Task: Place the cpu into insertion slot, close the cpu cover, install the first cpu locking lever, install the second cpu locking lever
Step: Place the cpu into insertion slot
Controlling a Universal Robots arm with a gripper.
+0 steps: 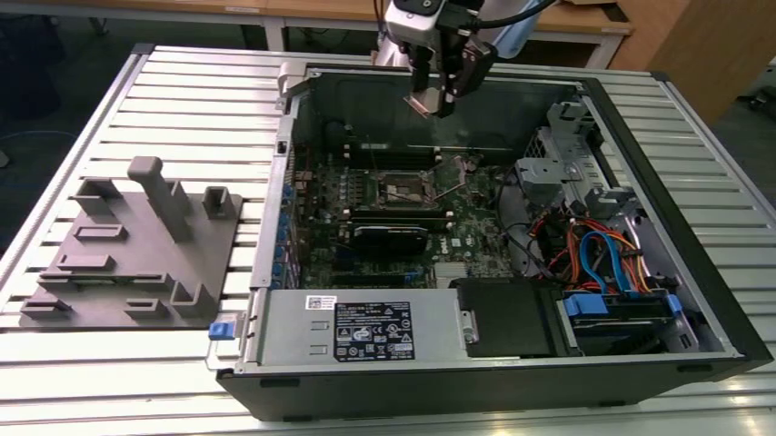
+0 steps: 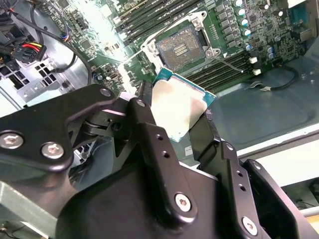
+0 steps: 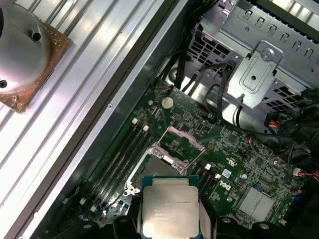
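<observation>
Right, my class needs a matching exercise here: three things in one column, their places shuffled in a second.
Things:
1. silvery square metal-topped cpu
2. square dark-centred insertion slot
3. grey moulded plastic fixture plate

Places:
A. on the slatted metal table, at the exterior view's left of the computer case
B. gripped in the black tool
C. in the green circuit board, empty

Pairs: 1-B; 2-C; 3-A

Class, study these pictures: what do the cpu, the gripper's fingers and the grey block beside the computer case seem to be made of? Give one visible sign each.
The cpu: dull silvery metal lid with soft glare, on a green board edge. The gripper fingers: matt black, bolted; coated metal or hard plastic, unclear. The grey block: uniformly matt grey, probably plastic.
</observation>
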